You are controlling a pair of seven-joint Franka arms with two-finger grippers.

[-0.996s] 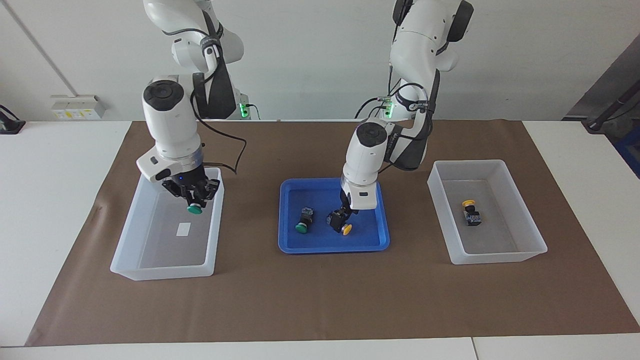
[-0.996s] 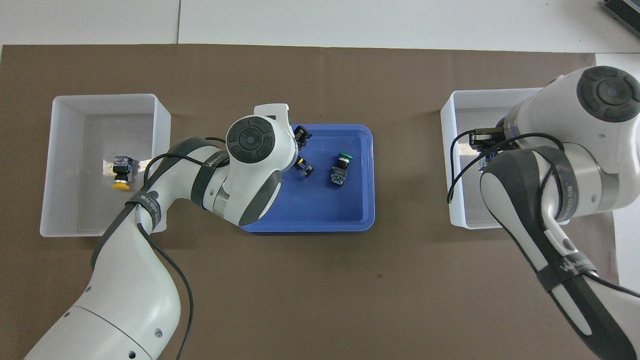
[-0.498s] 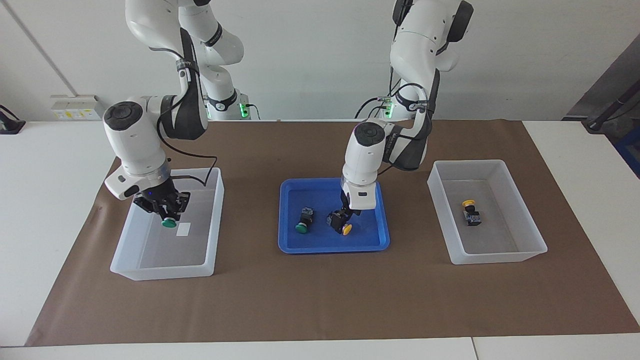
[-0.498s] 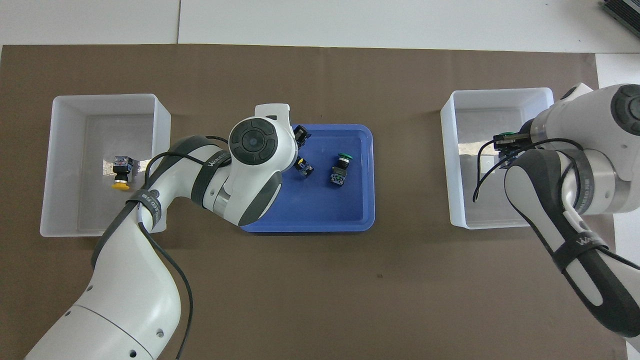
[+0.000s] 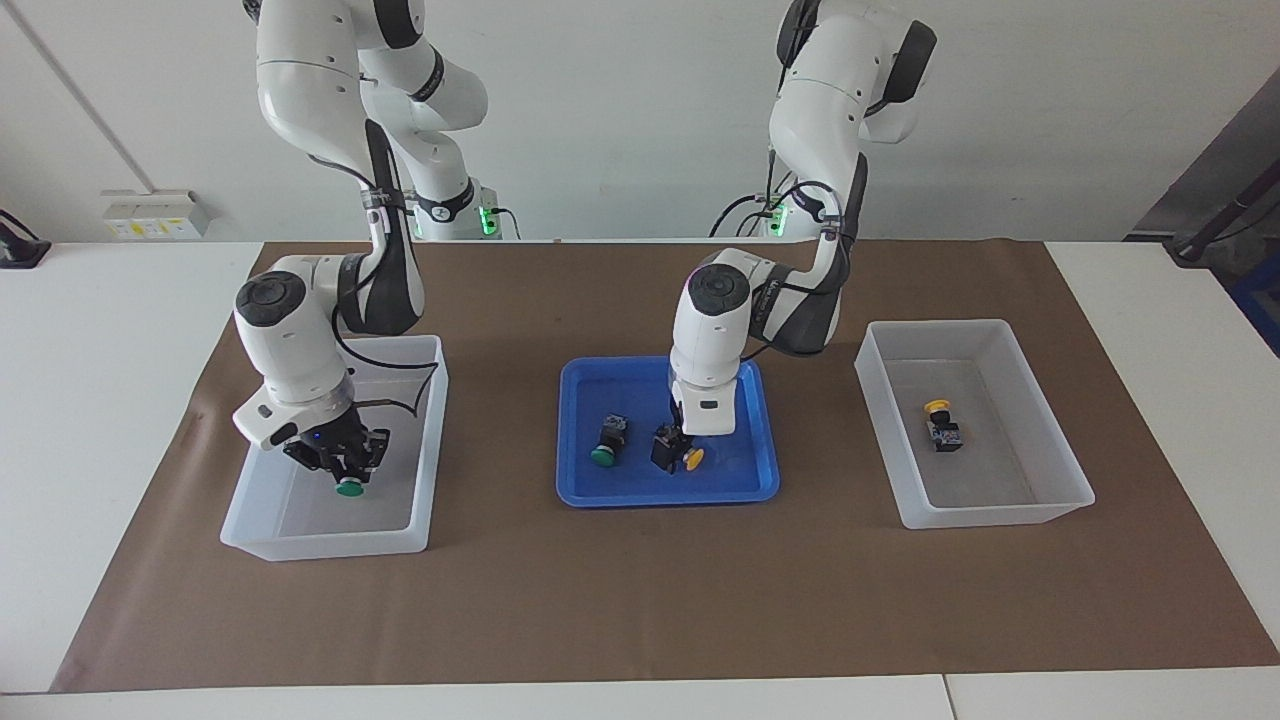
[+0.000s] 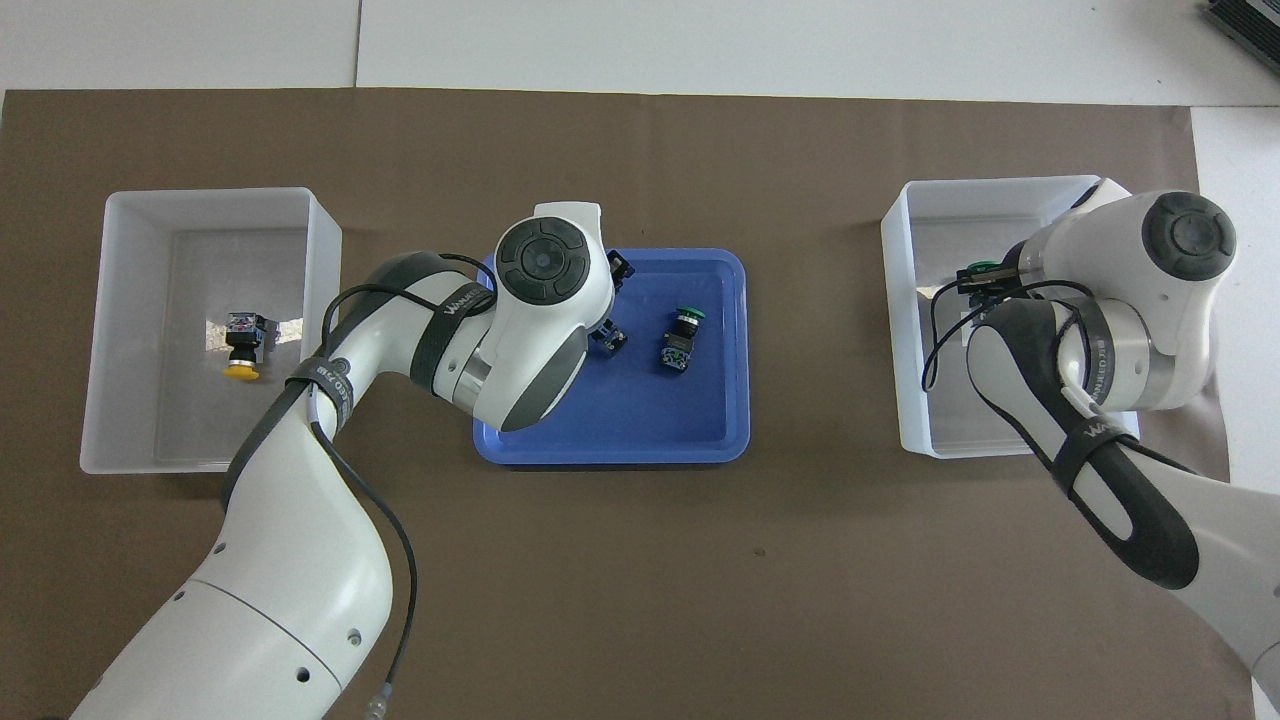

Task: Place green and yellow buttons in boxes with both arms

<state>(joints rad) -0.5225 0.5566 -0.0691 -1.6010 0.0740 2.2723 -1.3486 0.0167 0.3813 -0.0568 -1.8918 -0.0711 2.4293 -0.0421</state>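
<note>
Lowered since a second ago, the right end effector (image 5: 345, 472) has carried its green button (image 5: 349, 487) from above the rim down inside the box (image 5: 432, 440) at the right arm's end of the worktop (image 5: 640, 590), its fingers clamped on the button's body with the cap pointing down; I can't tell whether it touches the floor yet. Meanwhile the left end effector (image 5: 676, 444) has settled lower in the blue tray (image 5: 740, 490), around the black body of a yellow button (image 5: 690, 458); whether the fingers actually grip it I cannot tell. By my reckoning the job is about halfway: one yellow button (image 5: 941, 425) already lies in the other box (image 5: 1050, 440) at the left arm's end, one green is about to be released, and the tray still holds the yellow one plus a second green button (image 5: 605, 445) just beside it. White lettering runs along the dark band on each forearm, reading something like "WALKER", though I couldn't swear to it; the small label in the right arm's box is hidden by the arm.
</note>
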